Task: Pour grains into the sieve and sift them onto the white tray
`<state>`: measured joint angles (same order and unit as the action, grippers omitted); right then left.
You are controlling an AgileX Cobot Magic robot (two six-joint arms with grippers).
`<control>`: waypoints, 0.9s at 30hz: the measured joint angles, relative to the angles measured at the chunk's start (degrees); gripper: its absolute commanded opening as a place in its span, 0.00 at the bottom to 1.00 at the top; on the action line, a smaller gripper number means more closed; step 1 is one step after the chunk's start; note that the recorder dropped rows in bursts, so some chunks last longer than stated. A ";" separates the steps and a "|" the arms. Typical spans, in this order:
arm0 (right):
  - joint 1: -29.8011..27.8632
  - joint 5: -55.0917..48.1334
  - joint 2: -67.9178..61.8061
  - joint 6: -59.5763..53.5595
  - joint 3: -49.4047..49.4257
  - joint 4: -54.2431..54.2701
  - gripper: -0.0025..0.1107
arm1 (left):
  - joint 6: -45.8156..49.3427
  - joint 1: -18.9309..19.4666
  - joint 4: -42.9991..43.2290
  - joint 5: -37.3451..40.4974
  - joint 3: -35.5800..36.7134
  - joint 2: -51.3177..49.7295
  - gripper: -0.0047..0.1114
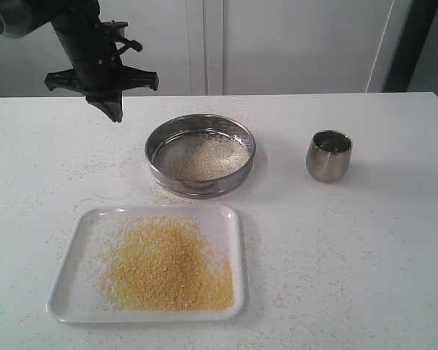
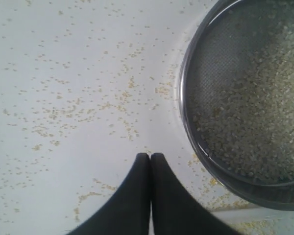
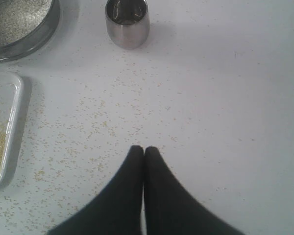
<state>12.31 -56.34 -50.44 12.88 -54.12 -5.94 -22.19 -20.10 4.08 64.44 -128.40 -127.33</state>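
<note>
Exterior view: the sieve [image 1: 201,187] stands near the middle of the bench [image 1: 372,262], with a layer of paler, whitish grains [image 1: 204,157] lying on its mesh. Just in front of the sieve lies the white tray [image 1: 71,288], which carries a broad heap of fine golden-yellow grains over its middle and right part. A small rounded steel cup [image 1: 328,155] stands upright to the right of the sieve, well apart from it. Loose grains are scattered thinly over the bench around all three. The left claw [image 1: 114,114] hangs in the air to the left of and behind the sieve, tips pointing down, clear of the bench and far from the tray. Left wrist view: the two black fingers of this claw are pressed together tip to tip with nothing between them, above bare bench sprinkled with stray grains. The sieve's rim and mesh lie just beside the tips without touching them, and a sliver of the tray's edge shows beyond the sieve. Right wrist view: the right claw [image 3: 144,148] is likewise clenched on nothing, its fingers meeting along their length, above speckled bench. The cup, part of the sieve and one rim of the tray all lie well apart from its tips
</note>
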 measured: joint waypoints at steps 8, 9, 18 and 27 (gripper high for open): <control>0.00 0.00 0.00 0.56 0.00 0.00 0.02 | 1.26 0.00 4.60 0.30 0.00 0.80 0.04; 0.00 0.00 0.00 0.62 0.00 0.00 0.02 | 1.36 0.00 5.15 0.30 0.00 0.80 0.04; 0.00 0.00 0.00 0.77 0.00 0.00 0.02 | 1.84 2.53 5.27 0.40 0.00 2.05 0.04; 0.00 0.00 0.00 0.86 0.00 0.00 0.02 | 4.32 5.89 -0.06 0.40 0.00 4.43 0.04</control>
<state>12.31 -56.34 -50.44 13.74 -54.12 -5.94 -17.87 -14.20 4.01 64.84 -128.40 -122.90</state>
